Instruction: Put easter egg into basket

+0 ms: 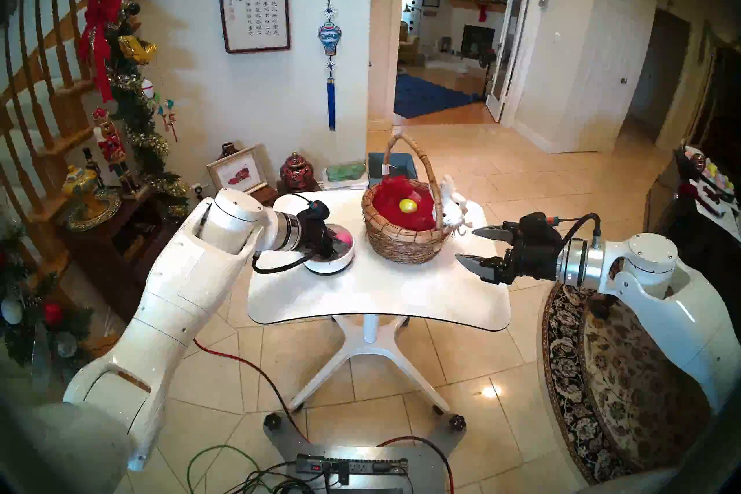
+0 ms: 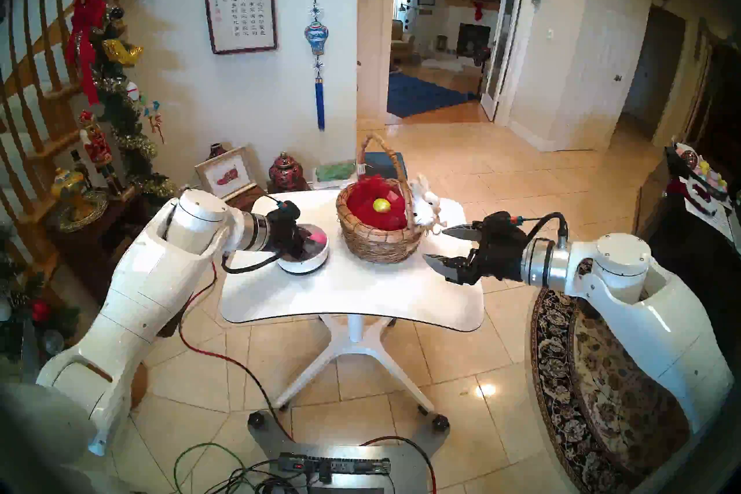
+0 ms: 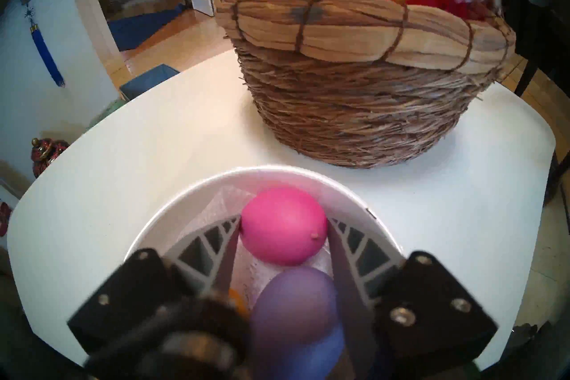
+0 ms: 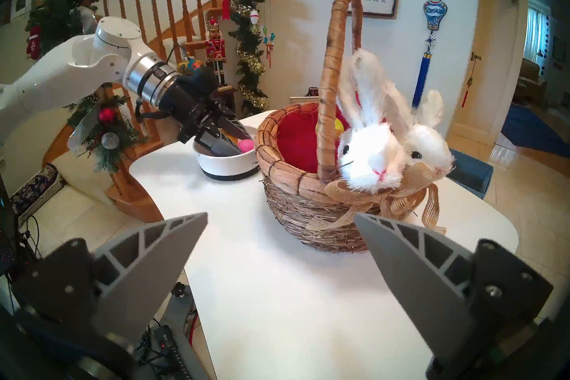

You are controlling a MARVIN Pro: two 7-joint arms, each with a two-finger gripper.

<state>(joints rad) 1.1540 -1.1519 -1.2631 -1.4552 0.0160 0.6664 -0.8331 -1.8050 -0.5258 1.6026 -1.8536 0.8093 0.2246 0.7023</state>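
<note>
And we start at the left, where the left end effector (image 3: 283, 228) is down inside the low white bowl (image 3: 216, 182) on the white surface (image 3: 138, 138). Its two fingers (image 3: 229, 242) sit against either flank of the pink egg (image 3: 283, 225), narrowed to about the egg's width; they look to be touching it, though whether the squeeze is firm yet I can't say, and the egg is not lifted. Nearer the wrist in the bowl lies a purple egg (image 3: 296, 299), with a bluish one and a hint of orange lower down, blurred.

How will that pink egg handle? My read: light, smooth and hard-shelled, so slippery, and round enough to squirt out of a pinch. Taking it across the widest part of its belly, as the fingers are placed now, seems the right hold, with gentle pressure.

Moving right, the basket (image 1: 401, 244) stands just beside the bowl, apart from it, with its tall arched handle, red mesh lining and a yellow-green egg (image 1: 406, 205) already resting inside. A white plush bunny (image 4: 376, 154) perches on its right rim.

Further right, the right end effector (image 1: 473, 246) hangs near the basket's side, jaws spread wide, holding nothing and touching nothing.
</note>
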